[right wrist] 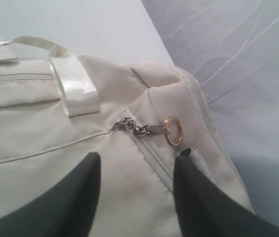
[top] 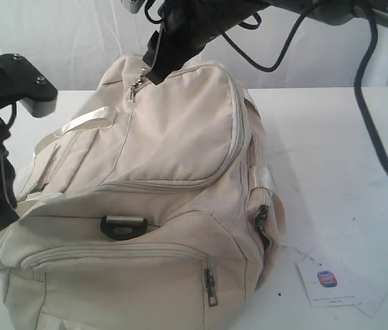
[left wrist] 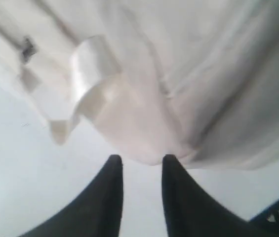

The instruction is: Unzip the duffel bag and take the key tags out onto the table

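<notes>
Right pincer (right wrist: 138, 157) hangs open, you're at the gold-ringed zipper pull (right wrist: 151, 129) atop the duffel bag (top: 173, 137), centre frame on the tabletop (top: 331, 137); left pincer (left wrist: 140, 160) touches fabric, grip unclear.

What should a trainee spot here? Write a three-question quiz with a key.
1. True or false: the key tags lie out on the table.
2. What hangs from the zip pull ahead of the right pincer? A: a gold ring. B: a red tag. C: a black clip.
3. Fill in: the white card lies on the table beside the ____.
Key: 1 false; 2 A; 3 bag.
</notes>
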